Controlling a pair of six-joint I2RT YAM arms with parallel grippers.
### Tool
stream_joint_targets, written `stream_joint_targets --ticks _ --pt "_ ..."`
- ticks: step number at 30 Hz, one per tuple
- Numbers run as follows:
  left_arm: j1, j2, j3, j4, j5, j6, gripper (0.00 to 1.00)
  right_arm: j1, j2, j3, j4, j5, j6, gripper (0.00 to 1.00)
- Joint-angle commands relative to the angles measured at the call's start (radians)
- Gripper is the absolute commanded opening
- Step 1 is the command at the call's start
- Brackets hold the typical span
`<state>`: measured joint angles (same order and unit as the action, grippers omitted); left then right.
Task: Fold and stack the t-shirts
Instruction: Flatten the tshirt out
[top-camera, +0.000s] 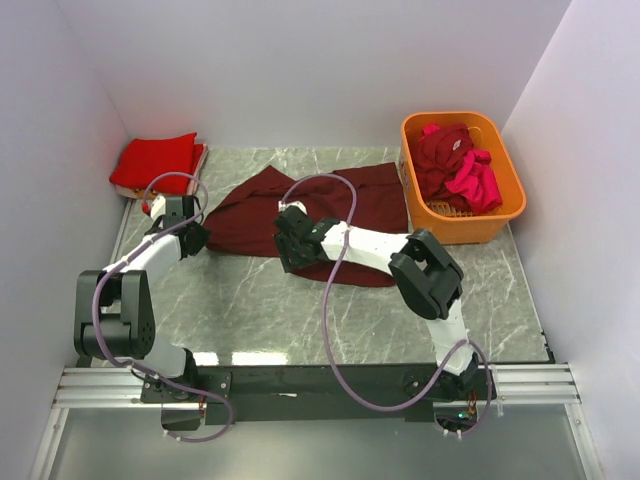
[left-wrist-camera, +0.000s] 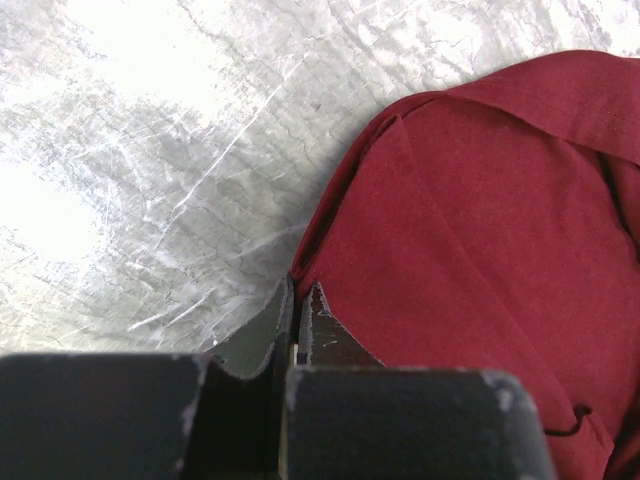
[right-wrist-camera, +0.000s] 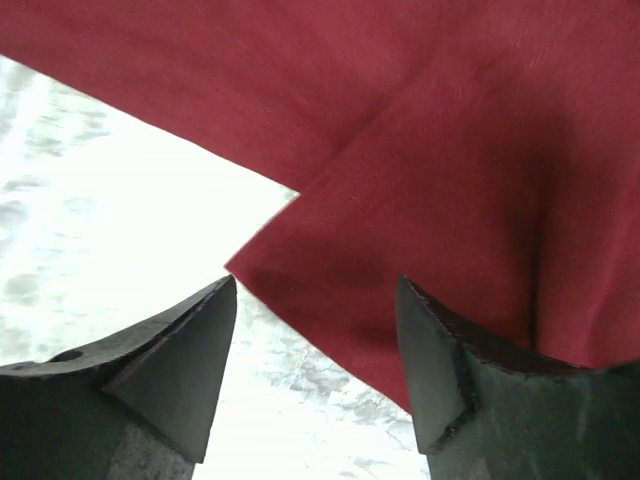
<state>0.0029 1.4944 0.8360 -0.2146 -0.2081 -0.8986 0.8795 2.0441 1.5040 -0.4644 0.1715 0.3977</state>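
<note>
A dark red t-shirt (top-camera: 250, 215) lies spread on the middle of the tabletop (top-camera: 260, 310). The left pincer (left-wrist-camera: 300, 305) is narrow and pinches the shirt's left edge. The right pincer (right-wrist-camera: 315, 340) stands wide, with a corner of the cloth between its fingers. A folded bright red t-shirt (top-camera: 158, 162) lies in the far left corner. More t-shirts (top-camera: 455, 170) lie crumpled in the orange basket (top-camera: 462, 228) at the far right.
</note>
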Motion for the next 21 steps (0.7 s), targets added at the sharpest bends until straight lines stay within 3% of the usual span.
stream_joint_targets --ticks 1,10,15,17,18,21 --pt "0.003 -0.037 0.000 0.014 -0.011 0.017 0.01 0.013 0.011 0.045 -0.028 0.031 0.069 0.70" --pt "0.003 -0.042 -0.008 0.017 -0.005 0.013 0.01 0.052 0.108 0.070 -0.059 0.098 0.113 0.68" --pt "0.002 -0.046 -0.005 0.009 -0.010 0.013 0.01 0.062 0.120 0.038 -0.062 0.106 0.151 0.54" --pt "0.002 -0.054 -0.005 0.009 -0.011 0.015 0.01 0.062 0.096 0.024 -0.060 0.121 0.162 0.38" --pt "0.002 -0.057 -0.008 0.011 -0.013 0.015 0.01 0.061 0.082 0.001 -0.048 0.128 0.165 0.20" --pt "0.002 -0.075 -0.005 0.000 -0.025 0.015 0.01 0.062 0.002 -0.045 -0.054 0.200 0.165 0.00"
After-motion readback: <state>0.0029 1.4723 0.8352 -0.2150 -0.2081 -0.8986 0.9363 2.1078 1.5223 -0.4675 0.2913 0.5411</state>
